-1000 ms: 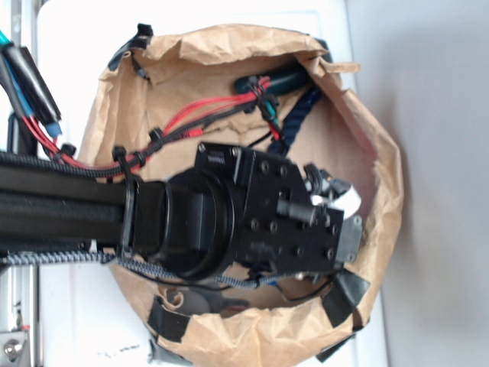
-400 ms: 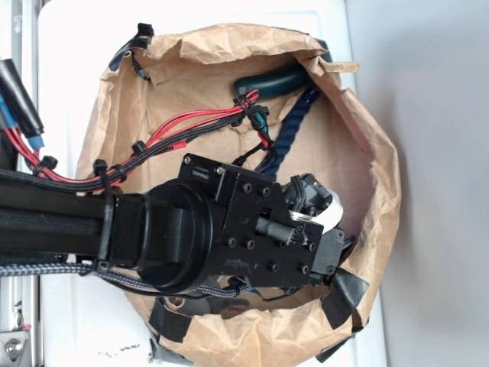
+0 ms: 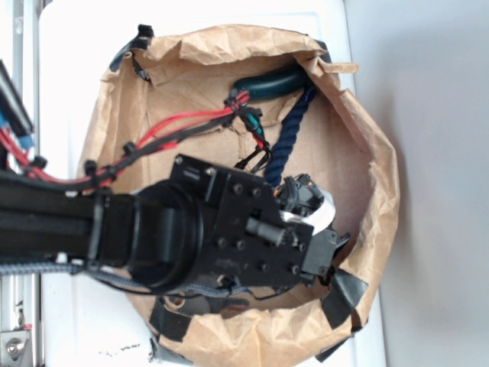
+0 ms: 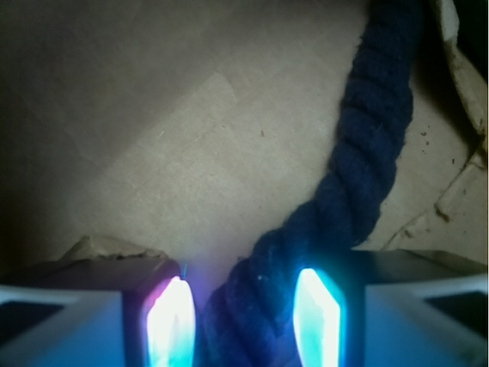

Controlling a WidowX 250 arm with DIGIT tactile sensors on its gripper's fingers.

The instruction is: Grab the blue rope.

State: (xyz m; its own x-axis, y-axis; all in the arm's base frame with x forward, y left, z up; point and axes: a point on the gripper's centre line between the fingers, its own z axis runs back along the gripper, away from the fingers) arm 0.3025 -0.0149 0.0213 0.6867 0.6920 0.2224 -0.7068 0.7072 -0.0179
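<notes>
Here, my wrist view: rope (image 4: 359, 176) runs from top right down to bottom centre, lower end sitting between fingers (image 4: 174, 325). Fingers apart, one each side of rope (contact with strands I cannot tell). Exterior view: rope (image 3: 289, 141) lies inside paper bag (image 3: 382, 191), upper end by green object (image 3: 267, 84) at bag's rim, lower part hidden under gripper (image 3: 317, 222). Bag sits on white counter (image 3: 76, 46).
</notes>
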